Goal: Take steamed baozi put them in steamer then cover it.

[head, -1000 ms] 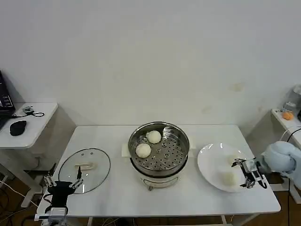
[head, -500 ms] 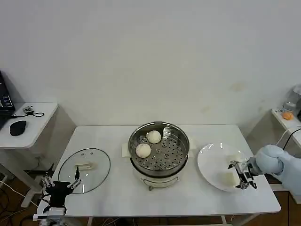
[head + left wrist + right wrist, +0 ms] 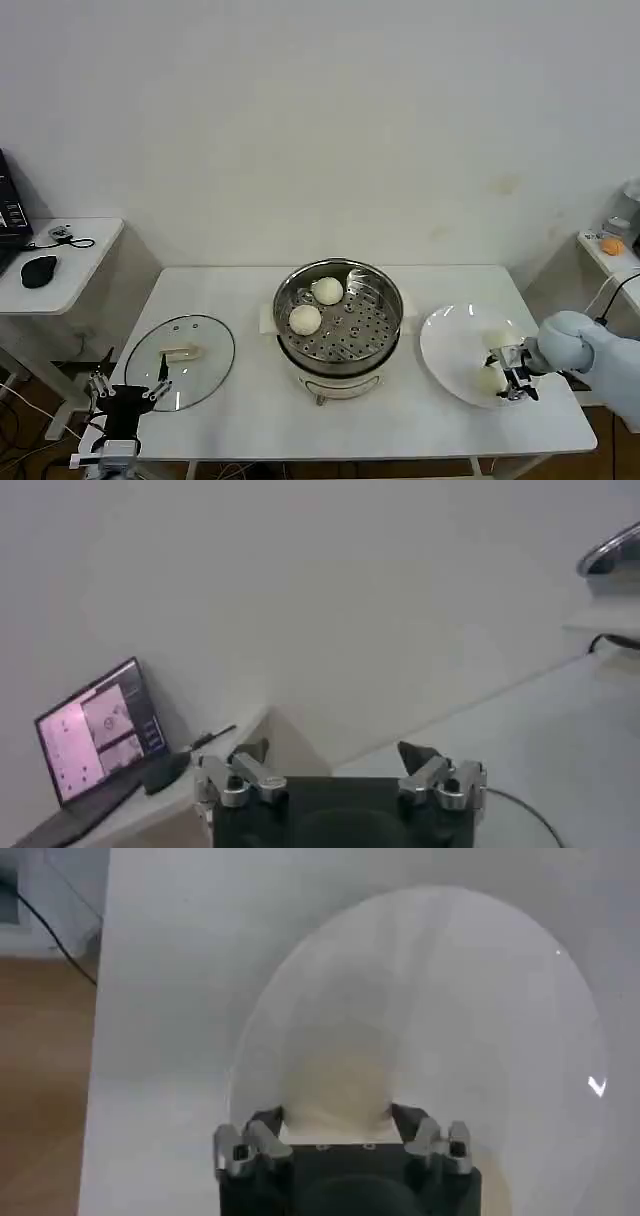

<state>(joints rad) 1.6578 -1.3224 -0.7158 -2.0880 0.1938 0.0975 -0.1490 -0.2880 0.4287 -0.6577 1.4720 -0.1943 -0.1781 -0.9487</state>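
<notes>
Baozi loading, half complete: two in steamer (image 3: 338, 318), two on plate (image 3: 450, 350), glass lid (image 3: 180, 360) off.
Right gripper (image 3: 509, 370) stood open astride the nearer plate baozi (image 3: 489, 379), not yet clamped; left gripper (image 3: 128, 391) open, empty, beside lid.

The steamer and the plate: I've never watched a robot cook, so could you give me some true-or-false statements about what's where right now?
1. Two steamed baozi lie in the steamer. True.
2. The glass lid covers the steamer. False: it lies flat on the table, left of the steamer.
3. The right gripper is open around a bun on the white plate. True.
4. The left gripper holds a bun. False: it is open and holds nothing, near the lid's edge.
</notes>
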